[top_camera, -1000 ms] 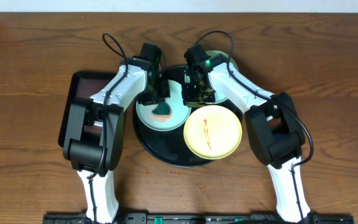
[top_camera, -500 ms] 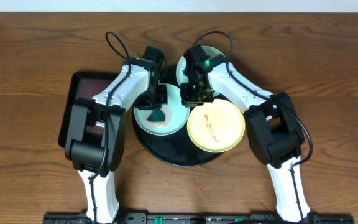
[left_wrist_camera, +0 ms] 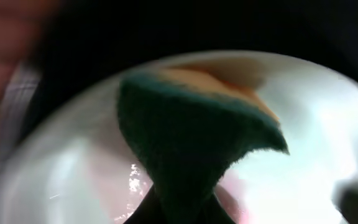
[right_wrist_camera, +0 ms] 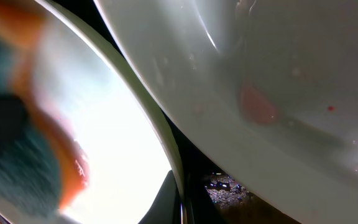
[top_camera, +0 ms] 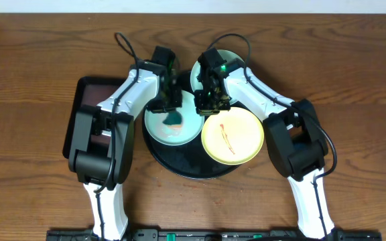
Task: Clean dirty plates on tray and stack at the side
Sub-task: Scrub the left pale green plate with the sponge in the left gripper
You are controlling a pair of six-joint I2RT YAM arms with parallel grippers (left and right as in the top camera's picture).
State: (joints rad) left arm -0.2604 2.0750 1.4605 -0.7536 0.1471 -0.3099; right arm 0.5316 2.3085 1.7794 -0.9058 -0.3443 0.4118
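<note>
The black tray (top_camera: 179, 164) holds a turquoise plate (top_camera: 158, 130) on its left and a yellow plate (top_camera: 236, 144) with a thin red smear on its right. A second turquoise plate (top_camera: 236, 60) lies at the back, partly under my right arm. My left gripper (top_camera: 171, 107) is shut on a green and orange sponge (top_camera: 174, 120) and presses it on the left turquoise plate (left_wrist_camera: 316, 124); the sponge (left_wrist_camera: 191, 137) fills the left wrist view. My right gripper (top_camera: 208, 104) is shut on that plate's right rim (right_wrist_camera: 173, 155), next to the yellow plate (right_wrist_camera: 278, 74).
A dark brown rectangular tray (top_camera: 89, 100) lies on the table left of the black tray, under my left arm. Bare wooden table surrounds both trays.
The sponge slid down-left across the turquoise plate, then back up toward my left gripper's earlier spot. The plates shifted slightly on the tray. My right gripper kept its hold on the rim.
</note>
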